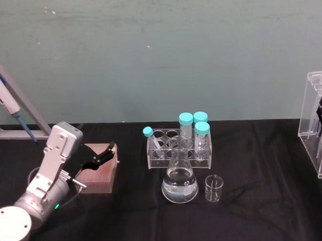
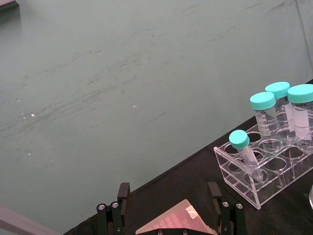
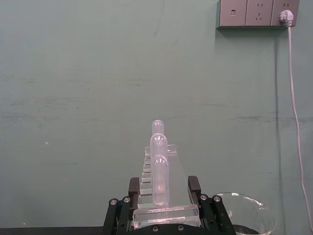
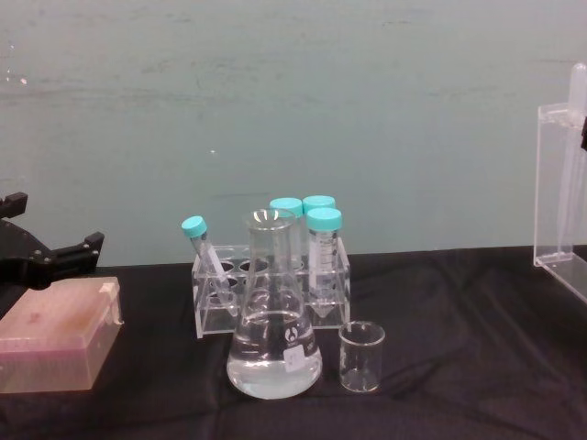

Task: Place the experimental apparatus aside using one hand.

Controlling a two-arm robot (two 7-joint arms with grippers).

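While right tool [image 3: 164, 184] clamps acrylic stand [image 1: 310, 130], flask [image 1: 179, 179] and beaker [image 1: 213, 189] close together, left tool [image 1: 105, 155] open above pink box [image 1: 97, 181]

Beaker [image 1: 214, 188] right of flask [image 1: 179, 179], stand [image 1: 310, 120] far right

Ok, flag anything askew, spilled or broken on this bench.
The small teal-capped tube at the left end of the rack leans sideways, while the three larger tubes stand upright. The flask and beaker stand upright, with no spill visible.
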